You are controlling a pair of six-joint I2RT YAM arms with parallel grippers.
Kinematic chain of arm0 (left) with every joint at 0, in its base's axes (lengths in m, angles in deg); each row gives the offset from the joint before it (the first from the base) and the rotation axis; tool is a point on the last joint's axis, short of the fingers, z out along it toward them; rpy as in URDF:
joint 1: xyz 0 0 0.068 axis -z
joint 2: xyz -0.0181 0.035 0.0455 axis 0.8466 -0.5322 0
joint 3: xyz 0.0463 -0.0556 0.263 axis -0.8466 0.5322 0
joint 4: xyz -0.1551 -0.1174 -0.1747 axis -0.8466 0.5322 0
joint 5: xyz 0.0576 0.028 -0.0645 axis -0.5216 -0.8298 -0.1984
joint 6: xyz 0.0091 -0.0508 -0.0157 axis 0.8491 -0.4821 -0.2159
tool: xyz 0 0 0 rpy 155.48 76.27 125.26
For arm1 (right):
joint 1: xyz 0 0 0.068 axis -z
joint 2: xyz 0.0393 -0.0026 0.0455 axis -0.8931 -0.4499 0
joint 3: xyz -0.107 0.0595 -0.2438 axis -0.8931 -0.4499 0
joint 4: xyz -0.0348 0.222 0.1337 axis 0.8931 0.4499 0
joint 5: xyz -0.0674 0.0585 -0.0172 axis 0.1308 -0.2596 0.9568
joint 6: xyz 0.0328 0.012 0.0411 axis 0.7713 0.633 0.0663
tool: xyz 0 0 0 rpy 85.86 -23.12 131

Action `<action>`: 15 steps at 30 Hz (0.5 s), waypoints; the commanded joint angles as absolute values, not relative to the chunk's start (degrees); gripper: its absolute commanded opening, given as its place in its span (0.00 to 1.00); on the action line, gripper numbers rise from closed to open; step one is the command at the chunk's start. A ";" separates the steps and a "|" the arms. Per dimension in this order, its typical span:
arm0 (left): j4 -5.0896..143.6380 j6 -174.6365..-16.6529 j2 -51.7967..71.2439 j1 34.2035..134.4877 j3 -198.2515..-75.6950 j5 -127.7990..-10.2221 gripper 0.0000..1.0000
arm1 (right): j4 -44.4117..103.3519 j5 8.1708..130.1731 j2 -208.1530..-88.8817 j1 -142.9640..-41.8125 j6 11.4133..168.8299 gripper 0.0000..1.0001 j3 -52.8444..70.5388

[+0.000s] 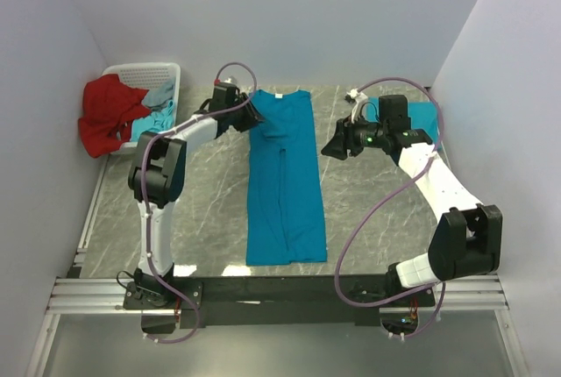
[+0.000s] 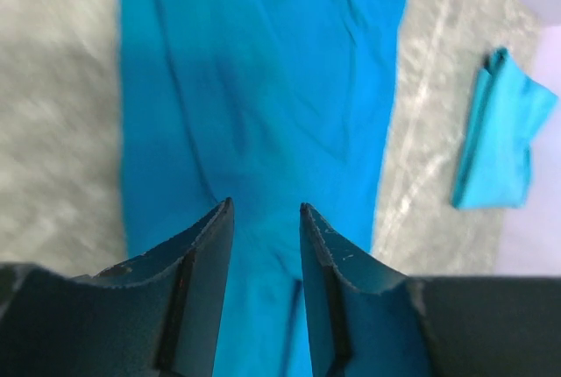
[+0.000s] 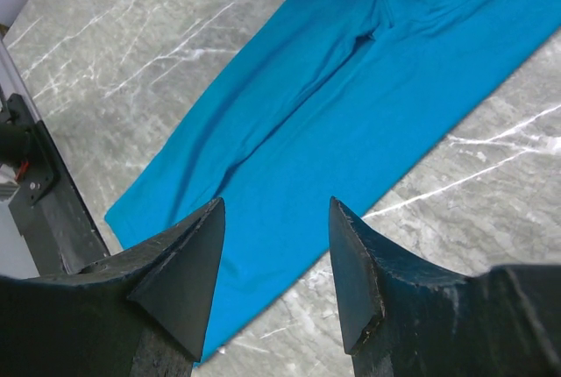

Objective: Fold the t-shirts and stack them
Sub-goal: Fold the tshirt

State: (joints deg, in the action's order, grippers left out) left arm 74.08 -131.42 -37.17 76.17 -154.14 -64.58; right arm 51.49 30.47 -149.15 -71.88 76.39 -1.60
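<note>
A teal t-shirt [image 1: 282, 175], folded into a long strip, is being supported along the middle of a grey marbled table [image 1: 202, 210], its white neck tag [image 1: 279, 95] too small to read. The left gripper [image 1: 254, 114] and the right gripper [image 1: 331, 151] are being held parted and empty beside it, within white walls [image 1: 289, 9].

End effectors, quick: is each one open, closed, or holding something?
Left end effector: open, empty.
Right end effector: open, empty.
</note>
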 commanded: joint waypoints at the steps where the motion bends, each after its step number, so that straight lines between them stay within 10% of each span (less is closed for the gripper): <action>1: 75.41 -125.38 -40.11 74.28 -161.10 -64.36 0.43 | 49.53 28.74 -147.16 -70.39 74.69 0.57 -1.13; 15: 86.76 -114.65 -55.05 72.09 -183.98 -61.72 0.43 | 50.58 25.66 -147.15 -67.04 74.52 0.57 -0.78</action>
State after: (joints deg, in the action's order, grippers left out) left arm 85.20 -118.46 -54.26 72.52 -180.24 -63.56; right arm 51.55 27.47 -149.06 -67.58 75.30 -1.60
